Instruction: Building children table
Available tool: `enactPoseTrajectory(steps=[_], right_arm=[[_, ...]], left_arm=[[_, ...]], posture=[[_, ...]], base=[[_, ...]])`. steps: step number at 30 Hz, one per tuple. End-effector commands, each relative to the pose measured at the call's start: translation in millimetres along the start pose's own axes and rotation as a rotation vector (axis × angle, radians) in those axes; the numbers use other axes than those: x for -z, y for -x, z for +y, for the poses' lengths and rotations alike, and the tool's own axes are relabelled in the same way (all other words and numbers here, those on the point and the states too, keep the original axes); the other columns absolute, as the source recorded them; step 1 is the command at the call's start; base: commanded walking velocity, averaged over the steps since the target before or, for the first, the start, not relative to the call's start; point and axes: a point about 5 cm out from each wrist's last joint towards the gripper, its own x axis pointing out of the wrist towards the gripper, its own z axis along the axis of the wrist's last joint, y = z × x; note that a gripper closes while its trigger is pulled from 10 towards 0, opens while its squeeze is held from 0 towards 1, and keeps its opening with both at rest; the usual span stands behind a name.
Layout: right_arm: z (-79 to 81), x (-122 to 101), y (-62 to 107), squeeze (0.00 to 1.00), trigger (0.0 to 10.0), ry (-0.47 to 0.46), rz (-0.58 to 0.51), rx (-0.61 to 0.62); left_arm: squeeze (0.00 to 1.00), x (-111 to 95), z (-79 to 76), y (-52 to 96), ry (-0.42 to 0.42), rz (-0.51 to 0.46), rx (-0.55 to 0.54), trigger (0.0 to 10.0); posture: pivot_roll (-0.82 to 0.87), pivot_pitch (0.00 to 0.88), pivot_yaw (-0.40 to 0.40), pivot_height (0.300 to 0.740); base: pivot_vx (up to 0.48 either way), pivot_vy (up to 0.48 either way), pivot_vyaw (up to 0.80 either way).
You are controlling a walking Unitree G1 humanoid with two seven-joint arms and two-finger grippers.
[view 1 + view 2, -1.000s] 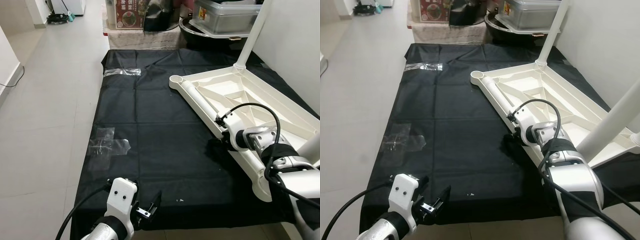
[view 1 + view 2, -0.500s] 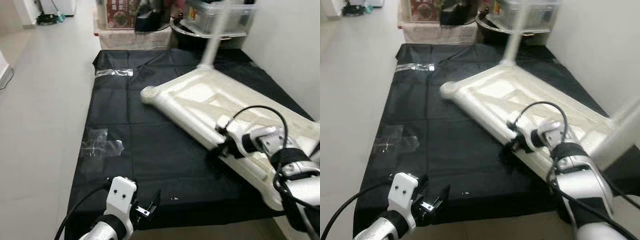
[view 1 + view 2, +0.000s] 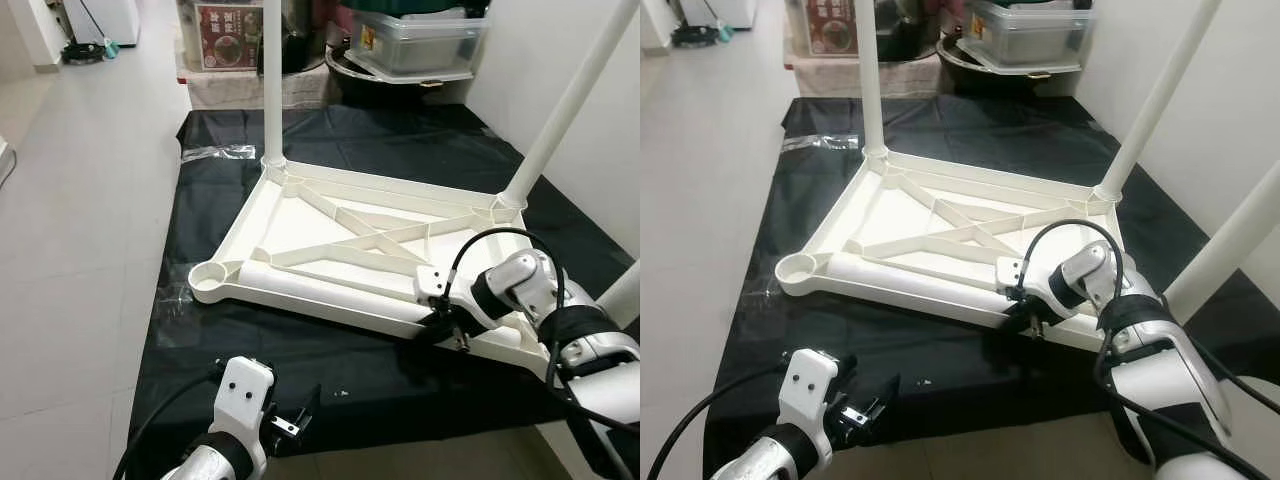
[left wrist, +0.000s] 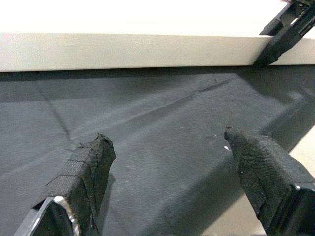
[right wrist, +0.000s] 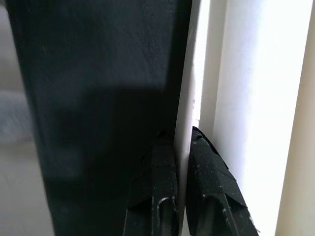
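A white plastic children's table [image 3: 330,240] lies upside down on a black cloth [image 3: 340,140]. Two legs stand up from its far corners [image 3: 272,80] [image 3: 565,100], a third leg [image 3: 620,295] rises at the right edge, and the near left corner socket [image 3: 210,272] is empty. My right gripper [image 3: 440,328] is shut on the table's near rim [image 5: 189,98], one finger on each side. My left gripper [image 3: 295,415] hovers open just over the cloth's front edge, with the rim across its view [image 4: 147,49].
Storage boxes and bins [image 3: 415,35] stand behind the cloth. A white wall [image 3: 540,50] runs along the right. Tiled floor [image 3: 80,200] stretches to the left. Clear tape [image 3: 215,152] sticks on the cloth's far left part.
The table has swung round on the cloth with my right gripper on its rim; its empty corner now points front left. The head view has also shifted. My left gripper stays put.
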Motion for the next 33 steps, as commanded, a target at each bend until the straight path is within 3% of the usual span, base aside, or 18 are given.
enactPoseTrajectory(steps=[1,3,5,8,13,16,18,19,20,21,25,27,28,31,32,33], right_arm=[[4.1,3,-4.5,0.0,0.0,0.107,0.14,-0.072],[4.1,3,-4.5,0.0,0.0,0.107,0.14,-0.072],[3.6,22,11.3,0.0,0.0,0.163,0.33,-0.05],[3.6,31,16.9,0.0,0.0,0.175,0.413,-0.026],[5.1,39,20.9,0.0,0.0,0.186,0.472,-0.031],[6.3,52,27.2,0.0,0.0,0.234,0.614,-0.022],[6.6,52,25.3,0.0,0.0,0.221,0.594,-0.015],[5.5,49,22.1,0.0,1.4,0.216,0.554,0.007],[5.5,49,22.1,0.0,1.4,0.216,0.554,0.007],[2.2,36,15.8,0.0,10.0,0.202,0.439,0.034],[-0.4,27,12.7,0.0,10.0,0.21,0.363,0.047],[-3.0,16,10.1,0.0,10.0,0.203,0.269,0.057],[-6.0,7,9.7,1.0,10.0,0.185,0.193,0.065],[-7.2,2,11.3,1.0,10.0,0.174,0.162,0.058],[-8.2,-1,13.1,0.51,10.0,0.167,0.142,0.05],[-9.0,-3,14.4,0.51,10.0,0.162,0.127,0.044]], left_arm=[[0.0,5,1.6,-0.3,-0.001,0.021,0.004,10.0],[0.0,5,1.6,-0.3,-0.001,0.021,0.004,10.0],[0.0,5,2.7,-1.3,-0.003,0.02,0.005,10.0],[0.0,5,2.9,-1.9,-0.002,0.017,0.003,10.0],[0.0,5,3.0,-2.4,-0.002,0.016,0.003,10.0],[0.0,5,3.0,-2.9,-0.003,0.016,0.002,10.0],[0.0,5,3.0,-3.0,-0.002,0.015,0.001,10.0],[0.0,5,3.0,-3.1,-0.002,0.015,0.001,10.0],[0.0,5,3.0,-3.1,-0.002,0.015,0.001,10.0],[0.0,5,3.2,-3.3,-0.001,0.014,0.0,10.0],[0.0,5,3.3,-3.6,-0.002,0.013,0.0,10.0],[0.0,5,3.4,-3.9,-0.001,0.013,0.0,10.0],[0.0,5,3.5,-4.4,-0.002,0.013,0.0,10.0],[0.0,4,3.6,-4.6,-0.003,0.012,0.0,10.0],[0.0,4,3.6,-4.9,-0.002,0.012,-0.001,10.0],[0.0,4,3.6,-5.0,-0.001,0.012,-0.001,10.0]], posture=[[0.11,0.063,-0.096,0.74],[0.11,0.063,-0.096,0.74],[0.11,0.066,-0.097,0.74],[0.11,0.069,-0.099,0.74],[0.11,0.073,-0.1,0.74],[0.11,0.073,-0.099,0.74],[0.11,0.075,-0.1,0.74],[0.11,0.075,-0.1,0.74],[0.11,0.075,-0.1,0.74],[0.11,0.078,-0.096,0.74],[0.11,0.078,-0.096,0.74],[0.11,0.078,-0.096,0.74],[0.1,0.079,-0.096,0.74],[0.11,0.081,-0.097,0.74],[0.1,0.081,-0.097,0.74],[0.1,0.081,-0.097,0.74]], base=[[0.0,0.0,0.0],[0.0,0.0,0.0],[0.0,0.0,0.0],[0.0,0.0,0.0],[0.0,0.0,0.0],[0.0,0.0,0.0],[0.0,0.0,0.0],[0.0,0.0,0.0],[0.0,0.0,0.0],[0.0,0.0,0.0],[0.0,0.0,0.0],[0.0,0.0,0.0],[0.0,0.0,0.0],[0.0,0.0,0.0],[0.0,0.0,0.0],[0.0,0.0,0.0]])
